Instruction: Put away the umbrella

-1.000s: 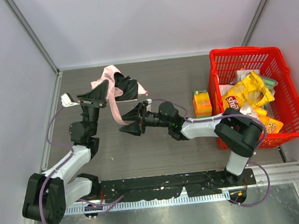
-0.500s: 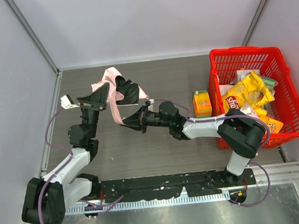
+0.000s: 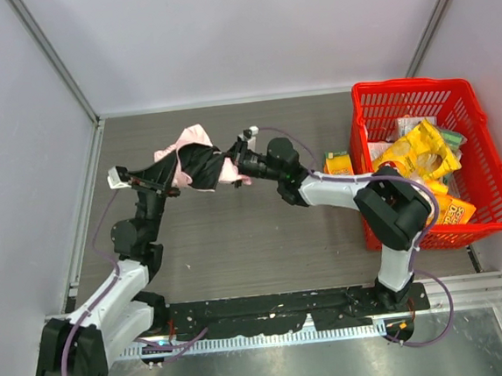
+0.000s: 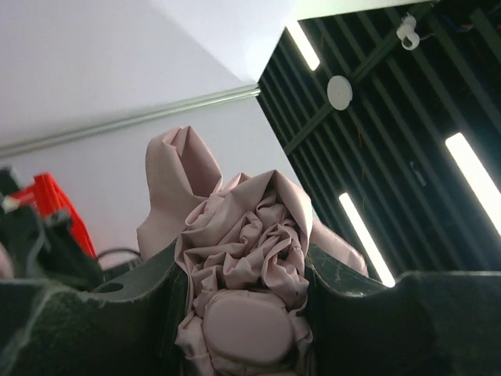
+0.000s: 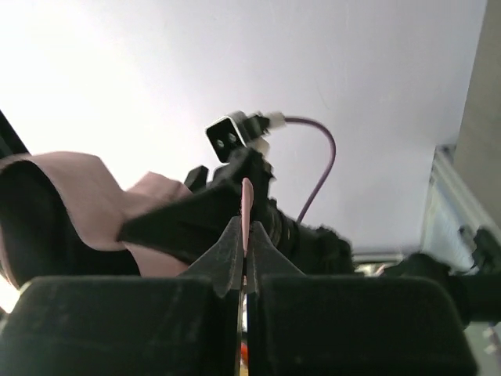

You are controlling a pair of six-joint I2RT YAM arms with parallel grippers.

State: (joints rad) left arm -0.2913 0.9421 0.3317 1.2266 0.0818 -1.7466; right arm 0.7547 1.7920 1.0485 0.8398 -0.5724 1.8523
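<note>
Presently the umbrella [image 3: 191, 142] is held above the table [image 3: 238, 242], fabric [image 4: 250, 235] clamped in the left gripper [image 4: 246, 313], strap [image 5: 247, 200] pinched by the right gripper [image 5: 246, 254]. Strap-wrapping is judged in hand; taut winding is required next.

- The umbrella [image 3: 198, 162] is a crumpled bundle of pale pink fabric and dark folds, held between my two tools.
- Its bunched fabric fills my left tool [image 4: 243, 298].
- Its narrow pink strap [image 5: 247, 205] stands edge-on, pinched in my right tool [image 5: 244, 251].
</note>
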